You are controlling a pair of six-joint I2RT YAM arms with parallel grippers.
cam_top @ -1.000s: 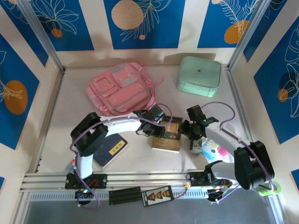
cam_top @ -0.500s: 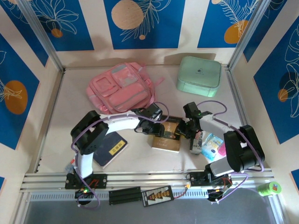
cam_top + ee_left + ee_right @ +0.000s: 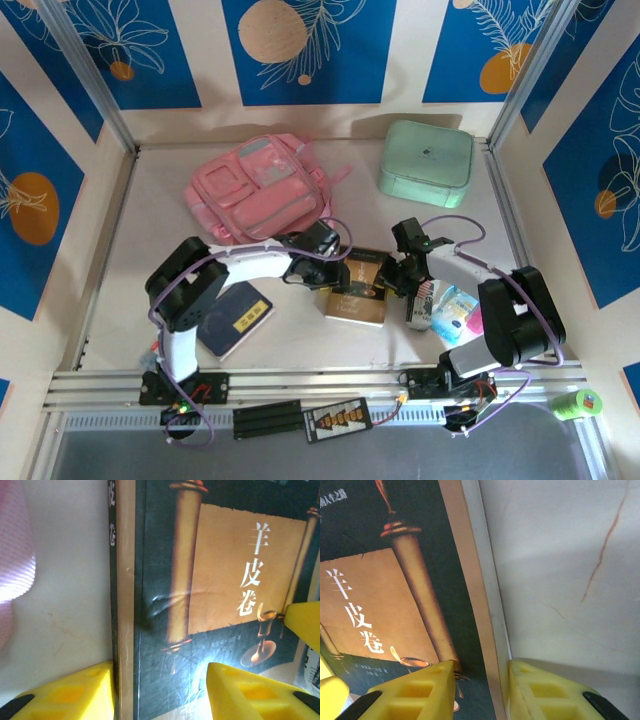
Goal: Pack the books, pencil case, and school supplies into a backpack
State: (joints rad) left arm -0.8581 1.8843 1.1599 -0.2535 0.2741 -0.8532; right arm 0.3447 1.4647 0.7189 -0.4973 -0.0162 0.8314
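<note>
- Navy book [image 3: 237, 318] lies by the near-left corner of the counter [image 3: 290, 345].
- Mid-counter, left gripper [image 3: 157, 672] and right gripper [image 3: 480, 665], both open, straddle opposite edges of the brown book [image 3: 357, 292]. An uneven squeeze could make it skid or buckle.
- Pink backpack [image 3: 258, 190] lies towards the far edge.

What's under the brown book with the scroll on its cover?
Pale table shows along both long edges of the brown book, which lies flat on it. Anything directly beneath is covered by the book itself.

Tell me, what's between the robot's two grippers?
The brown book lies flat on the table between the left gripper and the right gripper, as the top view shows.
</note>
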